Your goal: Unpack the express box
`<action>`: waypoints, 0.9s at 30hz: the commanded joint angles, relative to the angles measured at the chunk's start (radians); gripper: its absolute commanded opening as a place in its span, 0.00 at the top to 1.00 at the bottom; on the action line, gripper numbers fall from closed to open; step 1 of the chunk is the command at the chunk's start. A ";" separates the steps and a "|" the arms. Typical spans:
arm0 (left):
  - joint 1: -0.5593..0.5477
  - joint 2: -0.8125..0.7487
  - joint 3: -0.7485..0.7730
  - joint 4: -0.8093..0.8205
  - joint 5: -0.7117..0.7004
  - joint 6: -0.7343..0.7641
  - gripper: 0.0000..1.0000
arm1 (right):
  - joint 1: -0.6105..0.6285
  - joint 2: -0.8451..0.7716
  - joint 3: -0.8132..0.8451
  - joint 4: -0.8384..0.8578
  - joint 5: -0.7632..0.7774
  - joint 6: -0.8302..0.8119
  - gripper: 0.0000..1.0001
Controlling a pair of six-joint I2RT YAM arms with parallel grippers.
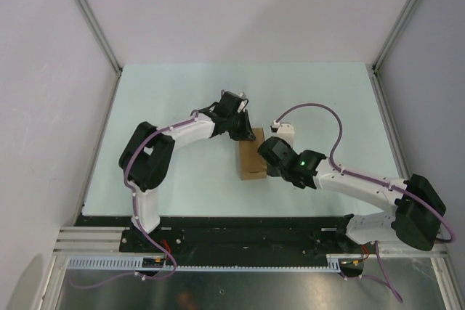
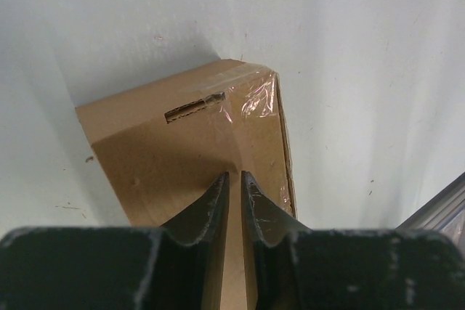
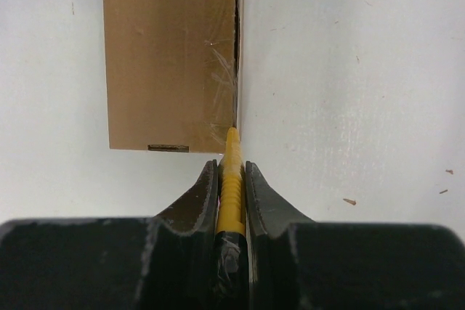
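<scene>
The express box (image 1: 252,156) lies flat at the centre of the top view, on the pale table (image 1: 167,92), its long side running up and down the frame, with both grippers at it. It is plain brown cardboard and looks closed. Clear tape (image 2: 254,96) wrinkles over one corner and down the adjoining edge, and a narrow slot (image 2: 192,109) is cut near one short end.

The left gripper (image 2: 234,179) is over the upper end of the box in the top view. In its wrist view the box fills the middle and lower part of the frame. The two fingers (image 2: 209,208) are drawn almost together, and the thin slit between them shows only cardboard. Whether the tips press on the lid is hard to tell from this angle.

The right gripper (image 3: 231,165) sits at the box's right side in the top view. In its wrist view the box takes the upper left of the frame. The fingers pinch a yellow-and-black utility knife (image 3: 231,186) between them. Its yellow tip points up the frame and meets the box at the near right corner, at the foot of the taped edge.
</scene>
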 commanded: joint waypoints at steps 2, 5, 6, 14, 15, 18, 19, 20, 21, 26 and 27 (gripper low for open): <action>-0.007 0.070 -0.029 -0.108 -0.109 -0.003 0.82 | 0.036 0.009 -0.022 -0.080 -0.098 0.023 1.00; -0.007 0.070 -0.031 -0.108 -0.112 -0.003 0.82 | 0.035 -0.053 -0.020 -0.083 -0.109 0.018 1.00; -0.006 0.073 -0.031 -0.108 -0.112 -0.004 0.82 | 0.027 -0.068 -0.020 -0.084 -0.115 0.017 1.00; -0.009 0.079 -0.028 -0.108 -0.115 -0.006 0.82 | 0.000 -0.079 -0.014 -0.104 -0.132 0.017 1.00; -0.009 0.079 -0.028 -0.108 -0.116 -0.007 0.82 | 0.001 -0.067 -0.014 -0.103 -0.133 0.017 1.00; -0.009 0.081 -0.026 -0.108 -0.115 -0.007 0.82 | 0.030 -0.005 -0.026 -0.087 -0.127 0.011 1.00; -0.009 0.082 -0.026 -0.106 -0.119 -0.007 0.82 | 0.035 0.011 -0.032 -0.080 -0.129 0.014 1.00; -0.009 0.082 -0.028 -0.108 -0.121 -0.007 0.82 | 0.047 0.031 -0.040 -0.063 -0.133 0.015 1.00; -0.009 0.082 -0.026 -0.106 -0.119 -0.007 0.82 | 0.050 0.042 -0.048 -0.054 -0.147 0.017 1.00; -0.009 0.082 -0.026 -0.108 -0.116 -0.004 0.82 | 0.070 0.085 -0.071 -0.038 -0.145 0.017 1.00; -0.009 0.081 -0.026 -0.108 -0.113 -0.003 0.82 | 0.070 0.069 -0.072 -0.037 -0.136 0.015 1.00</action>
